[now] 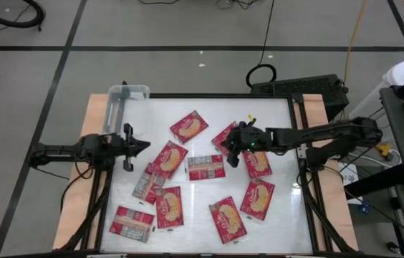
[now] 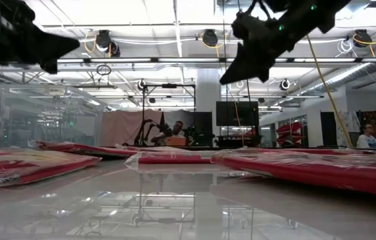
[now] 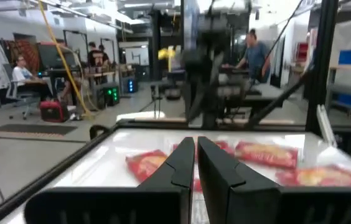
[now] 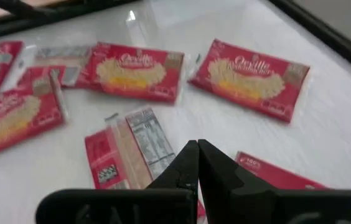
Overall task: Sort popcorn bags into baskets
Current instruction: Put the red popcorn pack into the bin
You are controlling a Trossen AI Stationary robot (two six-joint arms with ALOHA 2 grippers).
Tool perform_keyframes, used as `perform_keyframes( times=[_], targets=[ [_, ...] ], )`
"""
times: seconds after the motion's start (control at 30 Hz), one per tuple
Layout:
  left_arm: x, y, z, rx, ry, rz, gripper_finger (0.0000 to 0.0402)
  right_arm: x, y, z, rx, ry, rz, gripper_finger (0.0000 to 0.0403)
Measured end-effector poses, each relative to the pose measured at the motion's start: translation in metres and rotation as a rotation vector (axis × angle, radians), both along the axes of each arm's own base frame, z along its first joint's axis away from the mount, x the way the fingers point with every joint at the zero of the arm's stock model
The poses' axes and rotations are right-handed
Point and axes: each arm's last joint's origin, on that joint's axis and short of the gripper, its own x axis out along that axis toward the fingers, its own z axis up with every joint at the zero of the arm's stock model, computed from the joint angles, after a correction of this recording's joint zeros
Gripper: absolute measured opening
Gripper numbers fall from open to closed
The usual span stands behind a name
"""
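We count ten red popcorn bags (image 1: 206, 167) scattered flat across the white table (image 1: 273, 115), their long axes running every which way. The central bag lies with its long axis across the table and shows its pale label panel. A bag (image 1: 188, 126) nearer the far edge is tilted diagonally, and another (image 1: 168, 158) beside the left arm slants the same way. Along the near edge, one bag (image 1: 132, 222) lies crosswise, label side up, and another (image 1: 228, 217) sits at an angle. The clear plastic bin (image 1: 128, 97) stands at the far left corner of the table, holding no bags that we can see.

The right gripper (image 1: 233, 152) hangs above the table's middle, over bags near the centre; its fingers (image 4: 191, 163) are pressed together with nothing between them. The left gripper (image 1: 142, 145) moves at the left edge, raised off the surface, its fingers (image 3: 185, 158) nearly closed and holding nothing.
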Motion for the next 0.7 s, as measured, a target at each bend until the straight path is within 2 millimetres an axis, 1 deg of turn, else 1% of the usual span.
perform_keyframes(
  times=[0.07,0.17,0.27,0.4,0.47,0.57,0.63,0.7],
  targets=[
    [-0.003,0.000,0.013,-0.004,-0.004,-0.002,0.0026,0.004,0.000,-0.006,0.000,-0.026,0.000,0.0000],
    [-0.010,0.001,0.037,0.013,0.049,0.017,0.0026,0.007,0.000,-0.014,-0.001,-0.040,0.001,0.0000],
    [-0.017,0.003,0.070,-0.016,0.107,0.072,0.0026,0.008,0.000,-0.024,-0.006,-0.034,0.007,0.0000],
    [-0.021,0.007,0.111,-0.064,0.260,0.162,0.0026,0.006,0.001,-0.034,-0.003,-0.010,0.006,0.0000],
    [-0.018,0.008,0.129,-0.051,0.315,0.181,0.0026,0.003,0.001,-0.039,0.003,0.011,0.004,0.0000],
    [-0.006,0.010,0.146,-0.014,0.392,0.203,0.0026,0.000,0.003,-0.045,0.003,0.000,0.008,0.0000],
    [0.005,0.011,0.152,0.005,0.432,0.211,0.0026,-0.003,0.003,-0.049,0.003,-0.009,0.011,0.0000],
    [0.016,0.012,0.151,0.012,0.479,0.204,0.0026,-0.005,0.004,-0.052,-0.005,-0.023,0.018,0.0000]
  ],
)
